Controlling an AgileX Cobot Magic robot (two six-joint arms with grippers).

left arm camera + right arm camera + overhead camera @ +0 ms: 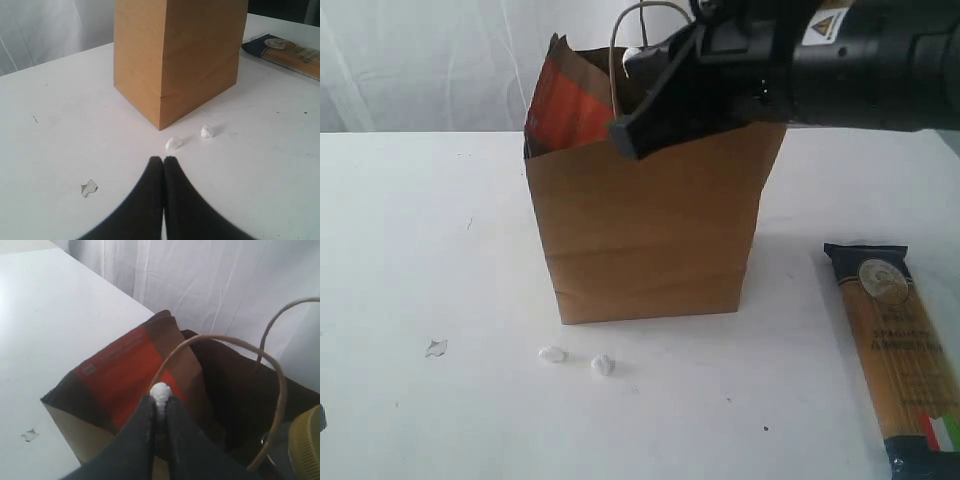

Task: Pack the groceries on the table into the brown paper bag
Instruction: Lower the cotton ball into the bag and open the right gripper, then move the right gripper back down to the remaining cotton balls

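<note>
Navy-topped spaghetti packet (905, 355), printed "SPAGHETTI", near brown kraft paper bag (650, 240). Left jaws together; right jaws clamp white lump (161, 392).

White table (420, 250): bag (645, 240), spaghetti packet (905, 360), pebbles (552, 354).

A pale, softly lit white curtain (420, 60) hangs in loose folds behind the white table (420, 250).
</note>
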